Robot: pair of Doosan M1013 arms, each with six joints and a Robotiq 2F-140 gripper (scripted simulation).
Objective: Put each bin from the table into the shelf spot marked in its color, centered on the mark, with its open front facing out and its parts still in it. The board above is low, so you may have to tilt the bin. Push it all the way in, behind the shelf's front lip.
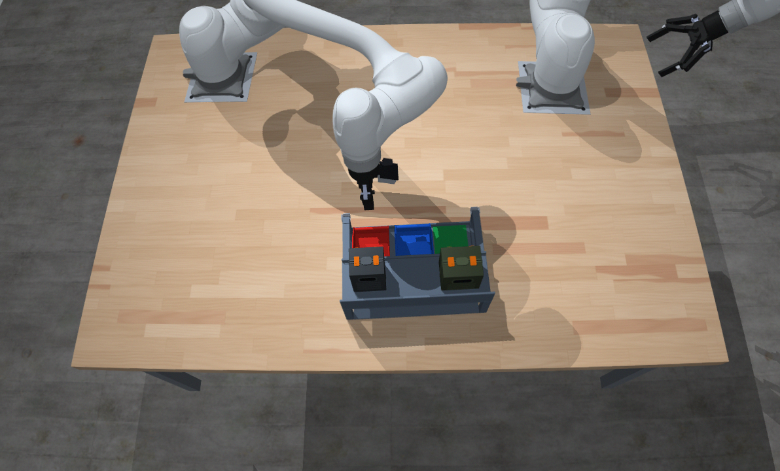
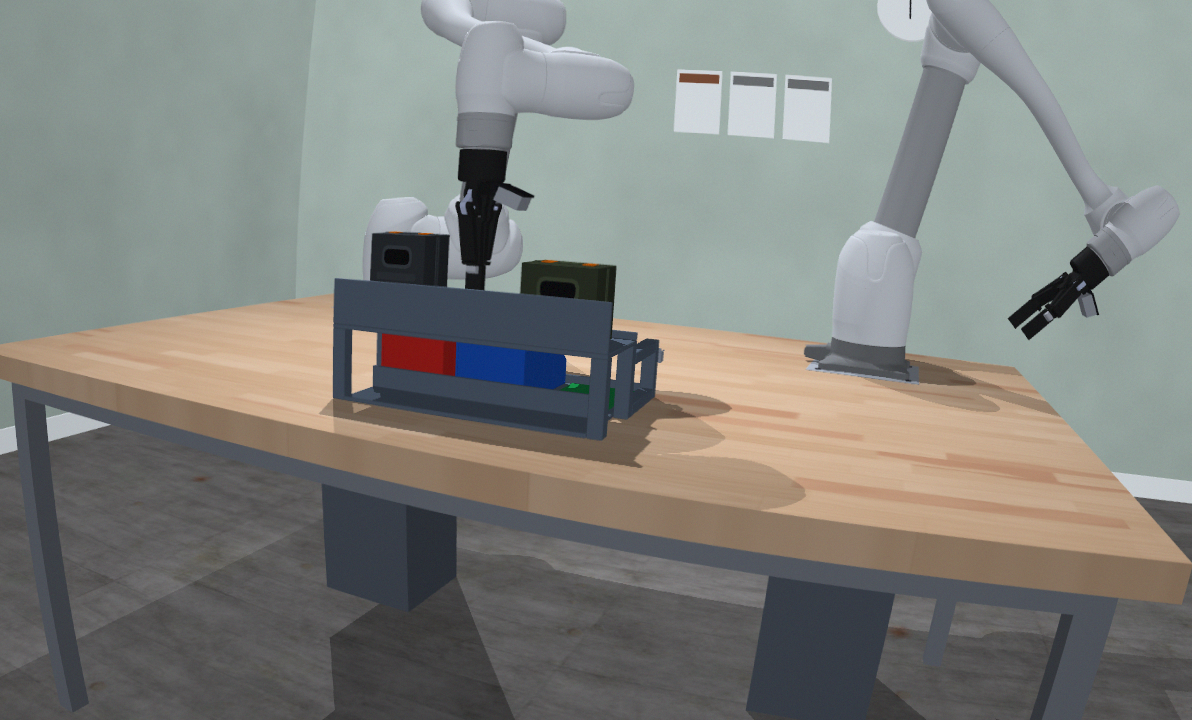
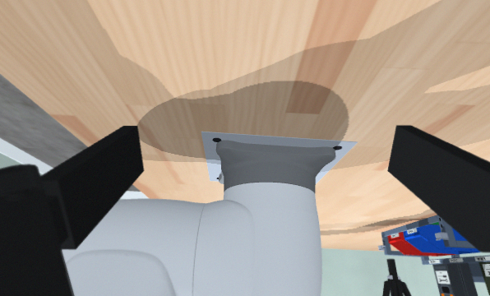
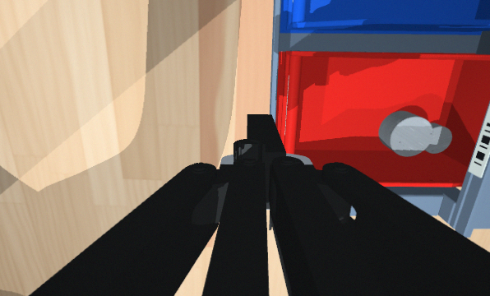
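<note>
While the right gripper [image 1: 368, 205] [image 2: 474, 281] [image 3: 390, 259] [image 4: 258, 134] is hovering above the table [image 1: 216, 234] [image 2: 224, 394] [image 3: 237, 37] [image 4: 31, 99], just outside the shelf [image 1: 410, 308] [image 2: 466, 306] [image 3: 384, 240] [image 4: 376, 43], its fingers are standing closed together with nothing between them. The left gripper [image 1: 657, 55] [image 2: 1022, 327] [image 3: 265, 149] is hanging beyond the table's edge, spread fully wide and holding nothing. The red bin and blue bin are sitting side by side in the shelf, blue in the middle beside the empty green spot. A grey metal part [image 4: 411, 136] is lying inside the red one. Above, a black case [image 1: 367, 275] [image 2: 409, 259] [image 3: 450, 279] and an olive case [image 1: 462, 275] [image 2: 568, 284] are standing apart on the board. Whether every bin is resting fully behind the lip cannot be told.
</note>
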